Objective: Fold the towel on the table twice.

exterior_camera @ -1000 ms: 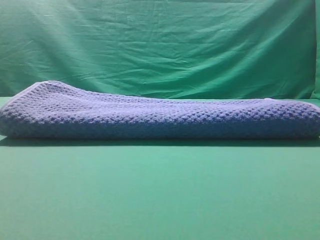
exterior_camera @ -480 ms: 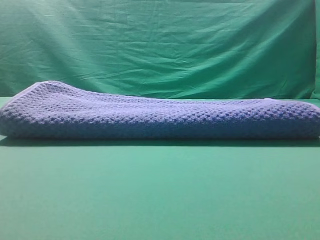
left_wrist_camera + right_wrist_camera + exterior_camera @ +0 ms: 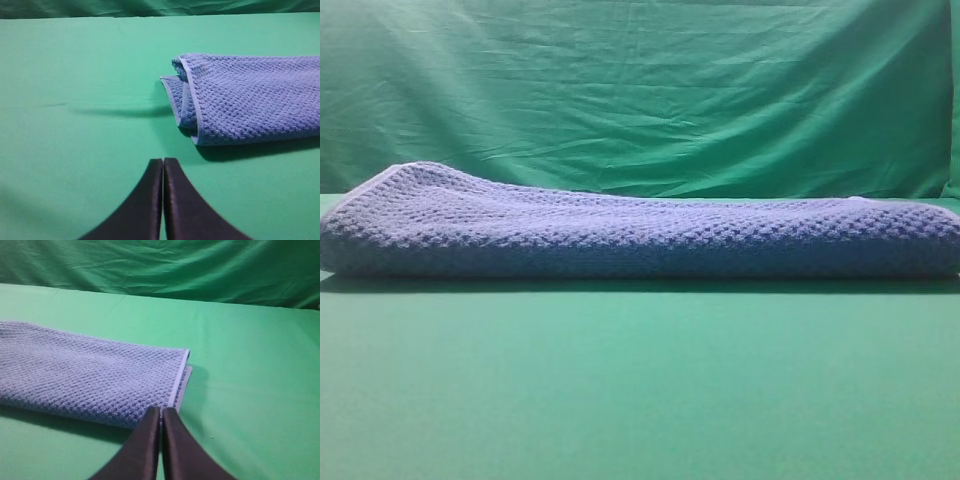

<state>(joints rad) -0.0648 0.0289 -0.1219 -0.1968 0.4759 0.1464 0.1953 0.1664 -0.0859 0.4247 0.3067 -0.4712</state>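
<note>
left gripper (image 3: pixel 163 165): jaws pressed together, holding nothing, above bare table (image 3: pixel 75 75), towel's hemmed end near on its right
towel (image 3: pixel 640 235): folded, lying flat across table, left to right
right gripper (image 3: pixel 161 412): jaws pressed together, empty, tips at towel's hemmed corner
backdrop curtain (image 3: pixel 640 90): wrinkled green, behind table

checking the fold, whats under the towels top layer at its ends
More towel: lower hemmed layers poke out at both ends. Beneath lies the green table; the inside of the fold is covered.
</note>
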